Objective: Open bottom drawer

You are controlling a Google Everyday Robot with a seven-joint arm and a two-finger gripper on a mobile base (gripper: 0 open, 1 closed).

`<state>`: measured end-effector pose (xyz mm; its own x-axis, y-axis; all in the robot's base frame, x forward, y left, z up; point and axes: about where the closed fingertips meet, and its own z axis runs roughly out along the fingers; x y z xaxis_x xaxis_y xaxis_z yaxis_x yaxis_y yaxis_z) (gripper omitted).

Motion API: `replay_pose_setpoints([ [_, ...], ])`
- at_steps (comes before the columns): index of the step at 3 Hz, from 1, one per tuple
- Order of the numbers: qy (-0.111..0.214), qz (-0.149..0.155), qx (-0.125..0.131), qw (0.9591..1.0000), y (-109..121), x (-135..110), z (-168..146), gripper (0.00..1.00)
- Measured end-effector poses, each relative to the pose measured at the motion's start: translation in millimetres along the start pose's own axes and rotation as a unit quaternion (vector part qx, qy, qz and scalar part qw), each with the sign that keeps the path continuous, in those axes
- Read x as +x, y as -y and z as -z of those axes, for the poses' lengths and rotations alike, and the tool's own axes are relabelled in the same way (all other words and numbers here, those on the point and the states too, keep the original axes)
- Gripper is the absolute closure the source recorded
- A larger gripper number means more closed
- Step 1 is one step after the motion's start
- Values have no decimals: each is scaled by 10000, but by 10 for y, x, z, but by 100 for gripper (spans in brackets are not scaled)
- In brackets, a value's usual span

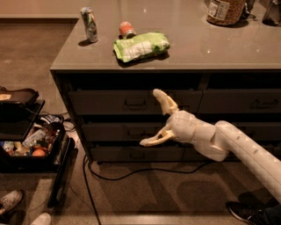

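Observation:
The bottom drawer (127, 154) is the lowest grey-brown front of the cabinet's left stack, and it is shut. Its small dark handle (136, 155) shows faintly at centre. My gripper (153, 117) is open, with its fingers spread wide, one fingertip (157, 93) over the top drawer (109, 102) and the other (144, 143) just above the bottom drawer's upper edge. The gripper hangs in front of the middle drawer (114, 131), a little right of the handles. My cream arm (232, 140) comes in from the lower right.
On the cabinet top (197, 48) lie a green bag (140, 45), an upright can (89, 24), a tipped can (127, 30) and a jar (226, 9). A black cable (131, 173) runs on the floor. A black cart (30, 140) with clutter stands at left. Shoes show at the bottom corners.

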<state>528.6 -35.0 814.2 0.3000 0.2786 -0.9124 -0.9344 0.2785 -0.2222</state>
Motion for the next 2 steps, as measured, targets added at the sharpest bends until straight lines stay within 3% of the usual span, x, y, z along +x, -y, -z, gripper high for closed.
replay_pose_setpoints([
  [1,-544,-297,260,9977,181,636,-97,0],
  [2,-545,-297,261,9977,181,636,-97,0],
])
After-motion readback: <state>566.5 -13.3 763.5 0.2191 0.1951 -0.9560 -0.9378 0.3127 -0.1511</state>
